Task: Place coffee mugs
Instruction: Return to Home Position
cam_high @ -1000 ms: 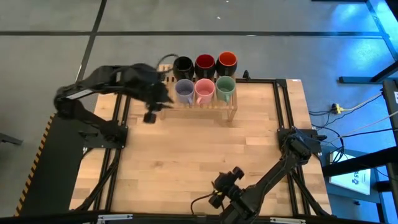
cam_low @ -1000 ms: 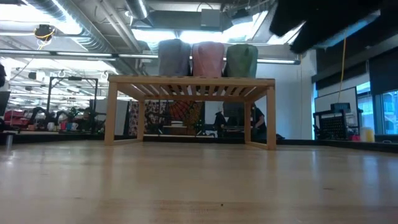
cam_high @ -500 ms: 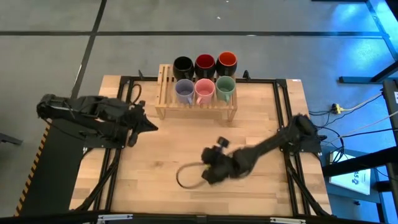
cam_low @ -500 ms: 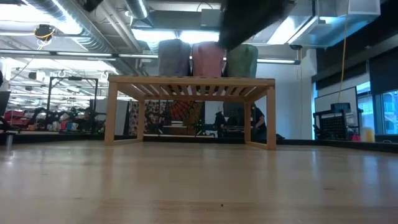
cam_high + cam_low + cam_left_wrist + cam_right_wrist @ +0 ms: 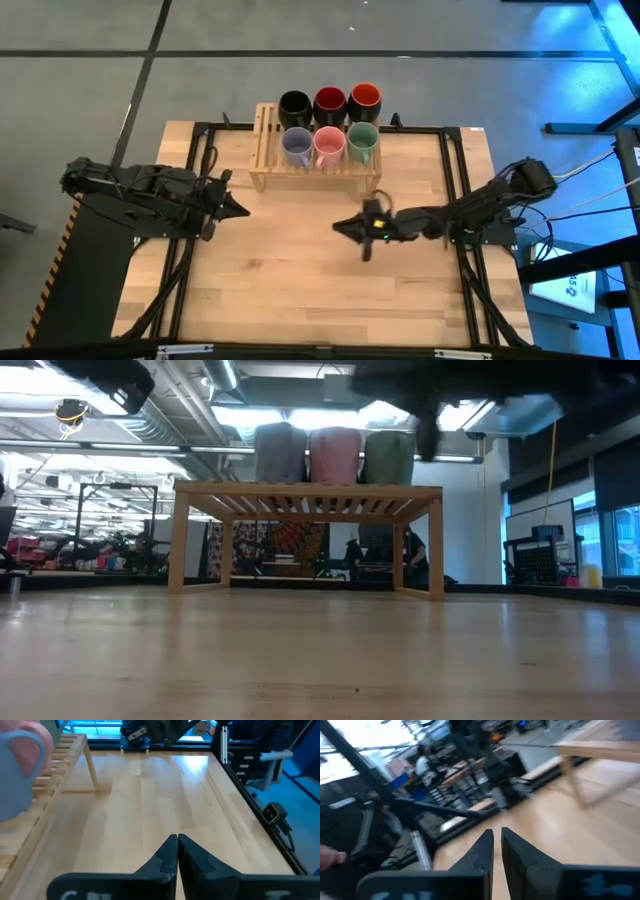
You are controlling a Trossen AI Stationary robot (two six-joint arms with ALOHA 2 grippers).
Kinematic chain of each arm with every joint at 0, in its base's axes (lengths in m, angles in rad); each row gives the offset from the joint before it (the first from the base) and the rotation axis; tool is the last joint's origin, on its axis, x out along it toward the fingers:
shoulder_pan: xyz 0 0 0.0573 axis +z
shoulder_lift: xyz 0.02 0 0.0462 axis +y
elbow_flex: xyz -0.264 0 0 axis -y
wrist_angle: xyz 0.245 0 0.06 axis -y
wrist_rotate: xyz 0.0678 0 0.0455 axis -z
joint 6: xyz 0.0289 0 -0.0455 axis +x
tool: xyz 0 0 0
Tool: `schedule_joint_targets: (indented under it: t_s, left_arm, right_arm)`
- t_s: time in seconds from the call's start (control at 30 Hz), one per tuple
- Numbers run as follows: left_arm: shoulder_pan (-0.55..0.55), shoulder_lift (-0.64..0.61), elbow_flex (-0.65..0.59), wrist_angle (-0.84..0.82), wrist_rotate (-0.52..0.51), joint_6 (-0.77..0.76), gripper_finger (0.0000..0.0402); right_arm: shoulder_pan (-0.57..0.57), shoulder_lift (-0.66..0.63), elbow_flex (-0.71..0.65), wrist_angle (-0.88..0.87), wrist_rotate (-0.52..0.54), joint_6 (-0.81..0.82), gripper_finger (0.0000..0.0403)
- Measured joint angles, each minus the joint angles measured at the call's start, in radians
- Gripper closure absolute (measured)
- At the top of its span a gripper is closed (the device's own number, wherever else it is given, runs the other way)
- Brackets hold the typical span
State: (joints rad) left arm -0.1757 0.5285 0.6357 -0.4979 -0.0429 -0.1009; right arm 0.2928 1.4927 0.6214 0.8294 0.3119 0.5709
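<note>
Hanging over the tabletop (image 5: 300,290), my left pincer (image 5: 240,209) and right pincer (image 5: 342,226) are both pinched closed and hold nothing, tips pointing at each other. Past them, farther back, six mugs stand upright on the wooden rack (image 5: 264,130), mouths up: black mug (image 5: 294,104), red-inside mug (image 5: 330,100), orange-inside mug (image 5: 365,98) behind; lavender mug (image 5: 296,146), pink mug (image 5: 328,146), green mug (image 5: 362,141) in front, handles toward my pincers.

Mugs are showing: black mug (image 5: 294,104), dark mug w/ red inside (image 5: 329,101), dark mug w/ orange-red inside (image 5: 365,98), lavender mug (image 5: 296,146), pink mug (image 5: 328,146), green mug (image 5: 362,142). Slatted rack (image 5: 265,150) & table (image 5: 300,270) are looking pale wood.
</note>
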Motion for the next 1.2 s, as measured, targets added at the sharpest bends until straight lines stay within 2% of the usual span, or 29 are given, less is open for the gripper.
schedule_joint_targets:
  t_s: [0.13, 0.23, 0.33, 0.6, 0.8, 1.2]
  left_arm:
    - [0.0, -0.014, -0.002, 0.003, 0.001, 0.002, 0.0395]
    - [0.0, -0.014, -0.002, 0.059, 0.01, -0.013, 0.0395]
    - [0.001, -0.013, -0.019, 0.11, 0.031, 0.065, 0.0395]
    - [0.054, -0.042, -0.246, 0.47, 0.041, 0.051, 0.0395]
    - [0.109, -0.086, -0.394, 0.67, 0.093, 0.002, 0.0395]
    - [0.189, -0.284, -0.579, 0.787, 0.115, -0.083, 0.0395]
  right_arm:
    - [0.001, -0.118, -0.144, 0.009, 0.035, 0.032, 0.0379]
    - [0.001, -0.203, -0.212, 0.009, -0.004, 0.043, 0.0379]
    - [0.001, -0.3, -0.294, 0.001, -0.038, -0.035, 0.0379]
    - [0.001, -0.689, -0.556, -0.028, -0.056, -0.133, 0.0379]
    - [0.0, -0.922, -0.614, -0.265, -0.057, -0.196, 0.0379]
    - [0.001, -1.407, -0.614, -0.757, -0.029, -0.271, 0.0379]
